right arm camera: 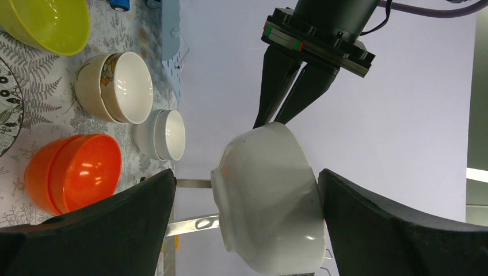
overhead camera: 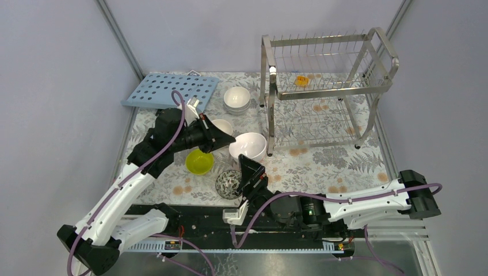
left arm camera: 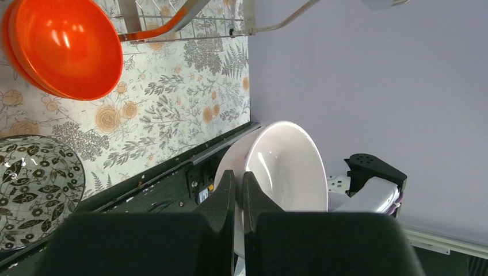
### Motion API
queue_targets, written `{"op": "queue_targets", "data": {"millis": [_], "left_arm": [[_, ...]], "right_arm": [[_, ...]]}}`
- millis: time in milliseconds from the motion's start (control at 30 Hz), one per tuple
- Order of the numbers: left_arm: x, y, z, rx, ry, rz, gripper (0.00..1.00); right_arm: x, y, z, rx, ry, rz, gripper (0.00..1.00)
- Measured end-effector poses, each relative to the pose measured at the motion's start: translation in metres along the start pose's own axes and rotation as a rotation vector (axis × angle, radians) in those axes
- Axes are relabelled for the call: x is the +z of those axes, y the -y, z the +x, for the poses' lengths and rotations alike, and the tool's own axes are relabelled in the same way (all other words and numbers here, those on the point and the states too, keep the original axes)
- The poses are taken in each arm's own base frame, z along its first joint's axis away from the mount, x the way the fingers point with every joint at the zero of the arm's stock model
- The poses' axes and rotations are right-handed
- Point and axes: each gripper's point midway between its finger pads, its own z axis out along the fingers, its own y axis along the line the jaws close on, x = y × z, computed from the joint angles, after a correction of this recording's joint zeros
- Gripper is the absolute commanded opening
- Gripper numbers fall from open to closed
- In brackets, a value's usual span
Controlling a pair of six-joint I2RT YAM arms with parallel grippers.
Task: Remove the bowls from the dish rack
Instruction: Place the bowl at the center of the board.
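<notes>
Nearest the arm bases, we are finding the right end effector (overhead camera: 251, 171) spread wide. Its jaws are flanking the white bowl (overhead camera: 248, 145) without clamping it, so we are judging that it is guarding the bowl, not carrying it.

The left end effector (left arm camera: 239, 178) is closed tight on that bowl's rim, pinching the wall between both fingers. It is holding the bowl tilted on edge and lifted off the worktop (overhead camera: 322, 167). A rim pinch suits a thin, glossy wall, though we are rating it as prone to slip.

Beside the right end effector, the speckled bowl (overhead camera: 228, 184) and the lime-green bowl (overhead camera: 199, 162) are resting upright on the worktop. Farther out, the cream-beige bowls (right arm camera: 115, 86), the orange-red bowls (right arm camera: 75, 172) and the small white bowls (overhead camera: 237, 99) are sitting nested by colour. We are taking this to save space.

At the far edge, the perforated board (overhead camera: 171, 89) is lying flat on the left. The dish rack (overhead camera: 334, 92) is standing on the right with a yellow-orange clip (overhead camera: 301, 80) on its lower tier. We are seeing no bowl in either tier, so the held bowl appears to be the last one awaiting placement.

We are reading no brand, label or writing anywhere, and the stickers on the base rail are too small to read.
</notes>
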Motion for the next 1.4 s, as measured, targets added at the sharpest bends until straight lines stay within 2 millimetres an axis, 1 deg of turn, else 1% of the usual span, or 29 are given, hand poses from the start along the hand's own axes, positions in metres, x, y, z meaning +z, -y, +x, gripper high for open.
{"op": "queue_targets", "data": {"millis": [300, 433, 633, 700, 767, 967, 1067, 1200, 1400], "left_arm": [[0.001, 0.002, 0.001, 0.001, -0.004, 0.016, 0.0], [0.002, -0.001, 0.003, 0.003, -0.005, 0.02, 0.0], [0.003, -0.005, 0.004, 0.029, -0.007, 0.021, 0.0], [0.004, -0.008, 0.005, 0.044, -0.005, 0.022, 0.0], [0.005, -0.016, 0.007, 0.055, -0.009, 0.012, 0.0], [0.015, -0.047, 0.018, 0.055, -0.039, -0.034, 0.0], [0.02, -0.061, 0.025, 0.048, -0.058, -0.052, 0.0], [0.024, -0.068, 0.03, 0.051, -0.071, -0.052, 0.0], [0.035, -0.06, 0.044, 0.086, -0.108, -0.026, 0.0]], "right_arm": [[-0.001, 0.0, 0.003, 0.009, -0.016, 0.003, 1.0], [-0.001, 0.0, 0.003, 0.008, -0.019, 0.004, 1.0], [-0.001, -0.004, 0.005, -0.003, -0.028, -0.005, 0.94], [-0.001, -0.009, 0.007, -0.013, -0.035, -0.013, 0.93], [-0.003, -0.021, 0.011, -0.031, -0.048, -0.03, 0.92], [-0.011, -0.069, 0.029, -0.107, -0.09, -0.096, 0.9], [-0.015, -0.086, 0.038, -0.129, -0.111, -0.111, 0.89], [-0.019, -0.098, 0.043, -0.126, -0.12, -0.115, 0.88], [-0.02, -0.098, 0.045, -0.089, -0.128, -0.096, 0.84]]}}
